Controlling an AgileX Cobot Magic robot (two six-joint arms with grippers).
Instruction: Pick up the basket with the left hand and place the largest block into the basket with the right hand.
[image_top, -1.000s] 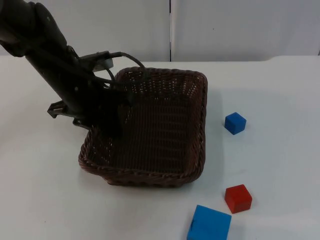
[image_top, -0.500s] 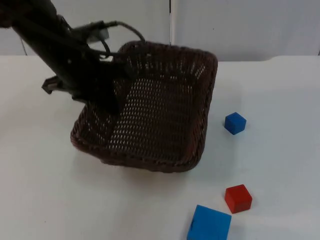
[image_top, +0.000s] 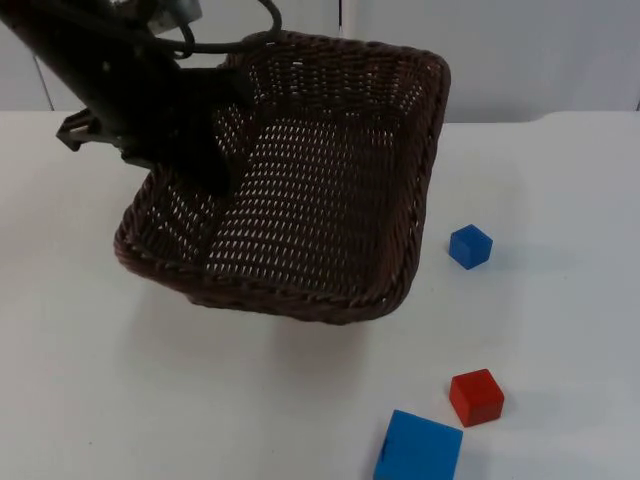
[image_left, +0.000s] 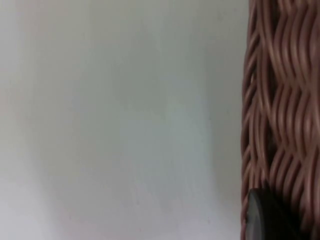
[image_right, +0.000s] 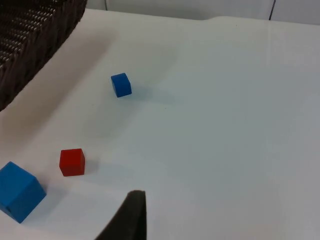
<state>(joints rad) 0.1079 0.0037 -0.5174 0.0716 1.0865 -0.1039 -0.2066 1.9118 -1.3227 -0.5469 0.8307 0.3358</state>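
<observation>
My left fingers (image_top: 205, 165) clench the wicker basket (image_top: 330, 190) rim, lifted and tilted; I should level it while my right arm waits, its fingers' state unclear.

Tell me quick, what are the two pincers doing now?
Left pincer: shut on the basket, lifted.
Right pincer: waits, cannot tell.

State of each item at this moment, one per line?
Basket: off the table, tilted, nothing in it, held at its rim.
Left tool: shut on the basket's rim.
Right tool: above the table, near the blocks, holding nothing.
Large blue block: on the table.
Red block: on the table.
Small blue block: on the table.
</observation>
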